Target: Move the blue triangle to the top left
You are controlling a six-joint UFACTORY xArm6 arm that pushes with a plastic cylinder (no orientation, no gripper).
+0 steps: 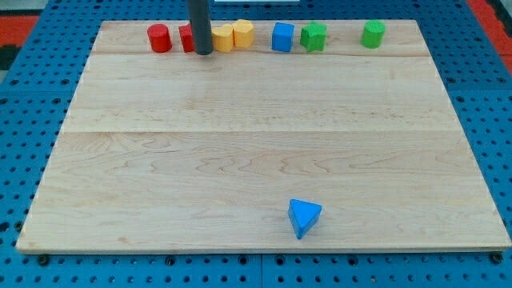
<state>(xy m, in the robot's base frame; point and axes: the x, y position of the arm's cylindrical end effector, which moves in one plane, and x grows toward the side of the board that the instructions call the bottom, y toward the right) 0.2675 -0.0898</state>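
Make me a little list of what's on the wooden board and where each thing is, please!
board: wooden board
blue triangle: near the view's bottom, alone
top row, left to right: red cylinder, red block, two yellow blocks, blue cube, green block, green cylinder
my tip: in the top row, partly covering the red block, far from the triangle

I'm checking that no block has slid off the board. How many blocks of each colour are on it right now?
Red: 2, a cylinder and a block partly hidden behind the rod
Yellow: 2
Blue: 2, a cube and the blue triangle
Green: 2
Total: 8

My tip sits in the top row, far from the blue triangle.
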